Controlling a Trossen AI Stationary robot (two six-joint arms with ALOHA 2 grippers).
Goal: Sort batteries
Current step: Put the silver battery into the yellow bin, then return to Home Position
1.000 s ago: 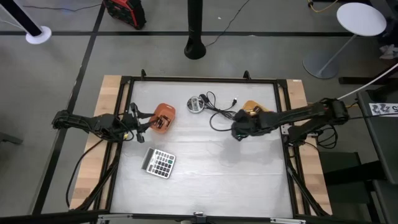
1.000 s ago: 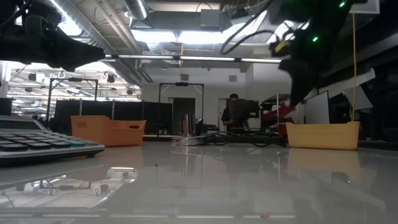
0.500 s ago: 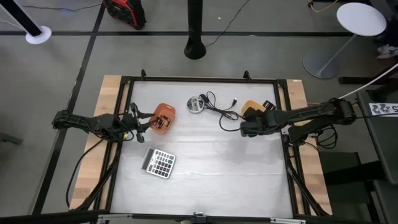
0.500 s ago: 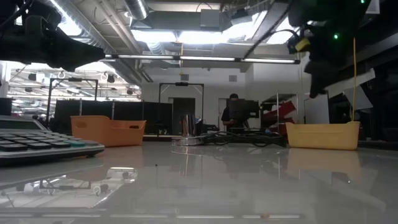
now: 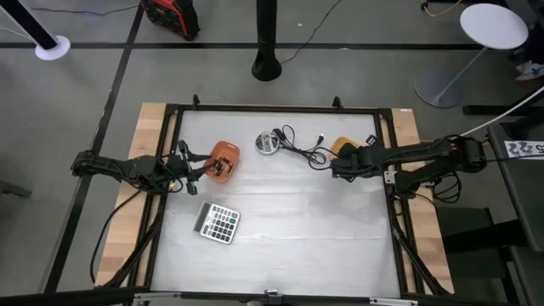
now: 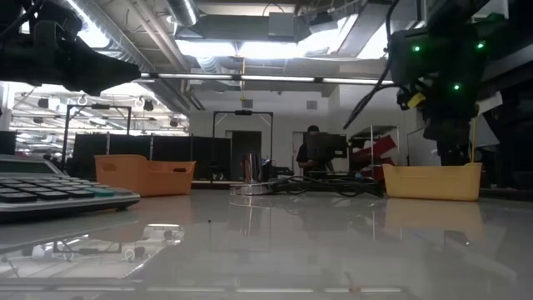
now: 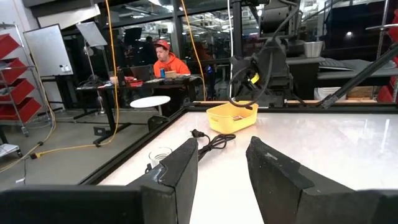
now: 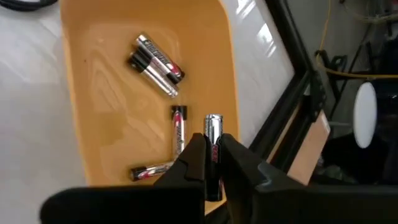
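1. Right gripper, mine, is clenched on one battery, held over the yellow bin.
2. Four more batteries lie loose inside that bin.
3. Left gripper waits with fingers parted beside the orange bin, well apart from the yellow bin.
4. Handling, as I judge it: light, rigid, smooth and prone to roll; best pinched across mid-body.
5. Labels: silver-black wrappers with red bands; "Energizer" legible on one loose battery.
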